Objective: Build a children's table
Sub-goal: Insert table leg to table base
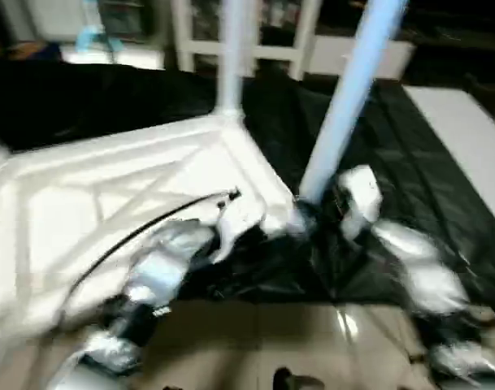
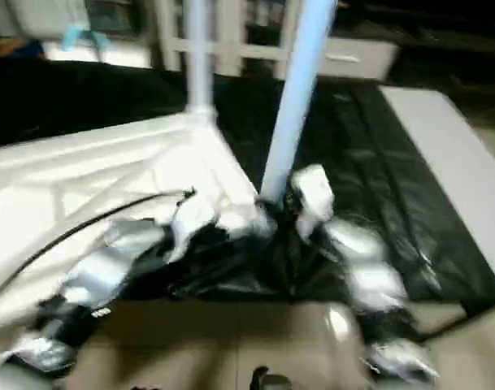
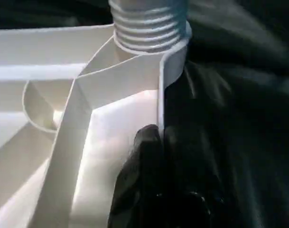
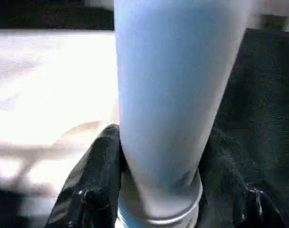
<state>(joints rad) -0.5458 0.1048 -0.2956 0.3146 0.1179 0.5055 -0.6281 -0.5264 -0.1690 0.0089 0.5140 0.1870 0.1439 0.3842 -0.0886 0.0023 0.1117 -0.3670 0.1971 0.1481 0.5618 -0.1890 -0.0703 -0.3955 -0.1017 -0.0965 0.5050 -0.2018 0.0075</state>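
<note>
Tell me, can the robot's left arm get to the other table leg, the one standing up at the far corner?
Probably yes. The left gripper is at the table top, near the corner where the right gripper holds a leg. The far leg stands beyond it with only open ribs between.

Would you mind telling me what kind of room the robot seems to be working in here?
Probably an indoor room used as a workspace: a black sheet lies over a work table on a pale tiled floor, with white furniture at the back. The upturned table top rests on the sheet.
</note>
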